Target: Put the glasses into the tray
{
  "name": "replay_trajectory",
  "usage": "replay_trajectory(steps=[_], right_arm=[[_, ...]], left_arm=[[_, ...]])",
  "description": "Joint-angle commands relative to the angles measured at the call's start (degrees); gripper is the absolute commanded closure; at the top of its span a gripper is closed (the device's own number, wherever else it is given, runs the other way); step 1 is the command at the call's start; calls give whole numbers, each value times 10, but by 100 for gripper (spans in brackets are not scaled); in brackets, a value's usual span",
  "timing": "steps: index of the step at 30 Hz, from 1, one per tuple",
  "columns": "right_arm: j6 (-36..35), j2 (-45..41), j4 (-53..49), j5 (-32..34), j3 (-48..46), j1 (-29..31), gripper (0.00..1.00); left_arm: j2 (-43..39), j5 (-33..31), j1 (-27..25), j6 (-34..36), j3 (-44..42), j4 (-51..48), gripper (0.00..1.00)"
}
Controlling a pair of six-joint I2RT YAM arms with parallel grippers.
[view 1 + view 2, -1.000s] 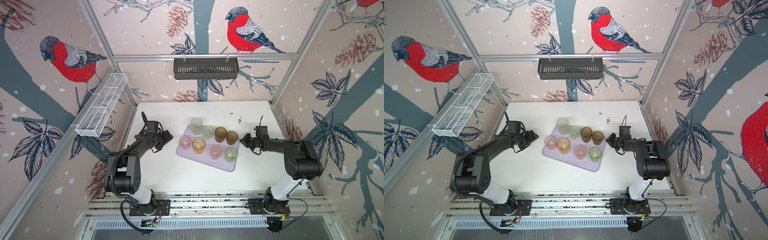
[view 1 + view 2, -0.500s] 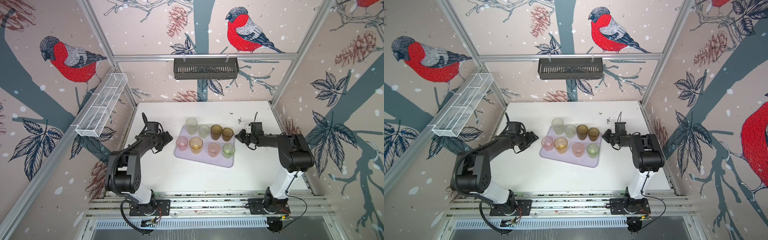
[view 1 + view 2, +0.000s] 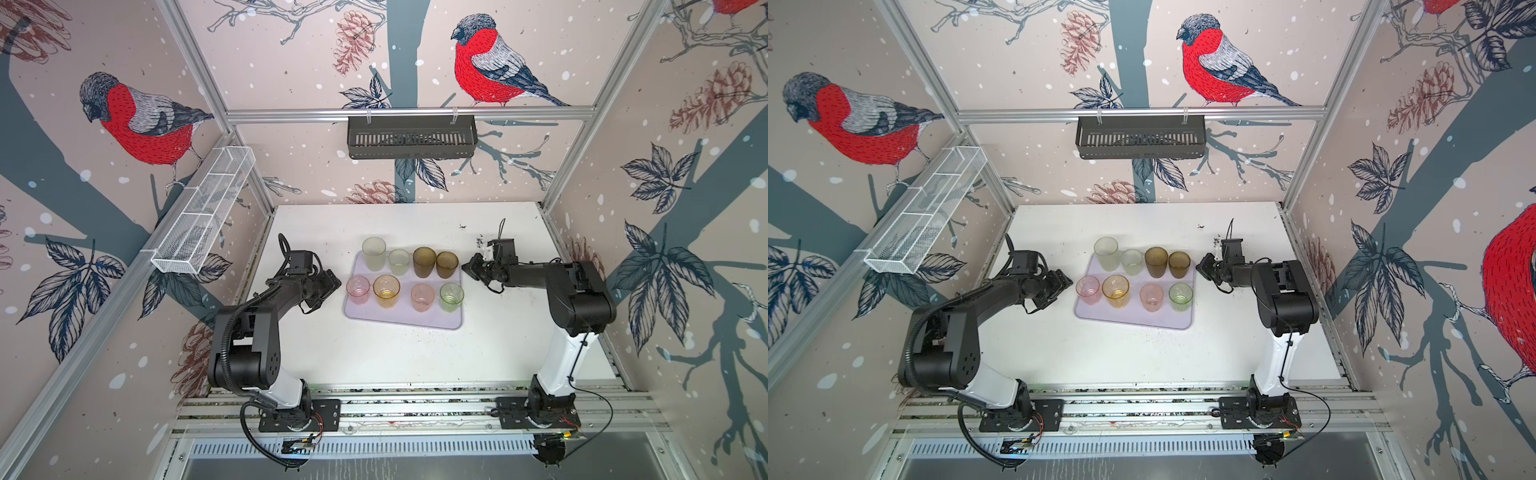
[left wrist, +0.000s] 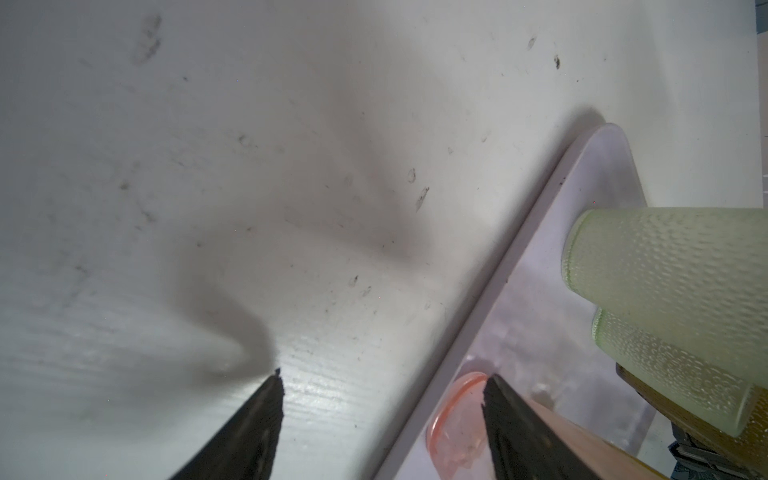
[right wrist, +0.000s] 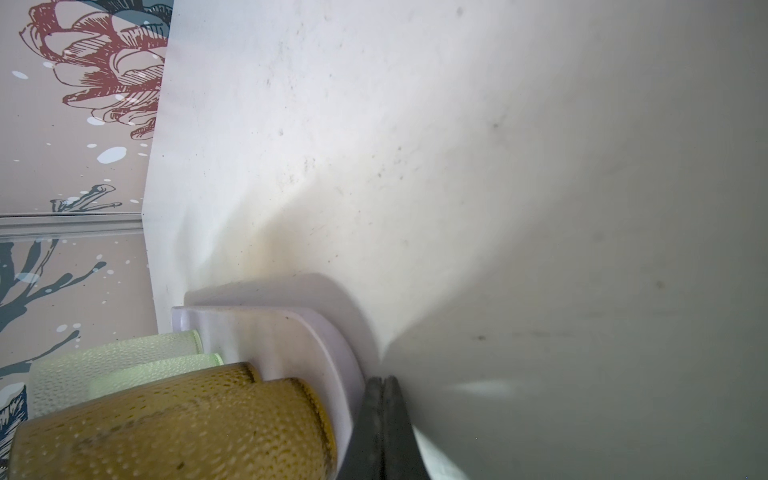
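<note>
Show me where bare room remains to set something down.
Bare table lies between the tray's near rim and the arm bases, and between its far rim and the back wall. Crowded: the tray with eight glasses, flanked by the left gripper and right gripper.

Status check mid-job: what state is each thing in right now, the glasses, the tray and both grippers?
frosted glasses: two, upright, tray's far row.
brown glasses: two, upright, far row.
pink glasses: two, upright, near row.
amber glass: upright, near row.
green glass: upright, near row.
tray: flat on the table, holding all eight.
left gripper: open, empty, beside tray's left edge.
right gripper: shut, empty, at tray's right edge.
</note>
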Motion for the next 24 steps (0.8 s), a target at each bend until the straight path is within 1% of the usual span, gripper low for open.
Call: replay_trajectory(steps=[1,4,7,9,14,16,20,24], right_arm=[[-1,12,-30,1,7,4,97],[-3,20,-30,-1,14,6,97],[-3,26,-31,-2,22,7,97],[-3,27,-33,-2,27,7,97],[-11,32,-44,-1,41,6,97],[-11,33,-44,-1,43,5,96],[-10,34,-41,-2,44,5,96],[-7,37,-37,-1,43,5,96]], left_arm=[[-3,1,4,-2,-5,10,24],[-2,5,7,-3,-12,13,26],[0,4,7,-3,-16,16,31],[3,4,7,-4,-18,19,36],[12,8,7,-5,-20,27,54],[13,7,7,-1,-23,28,60],[14,3,7,10,-23,22,67],[16,5,7,15,-27,19,71]])
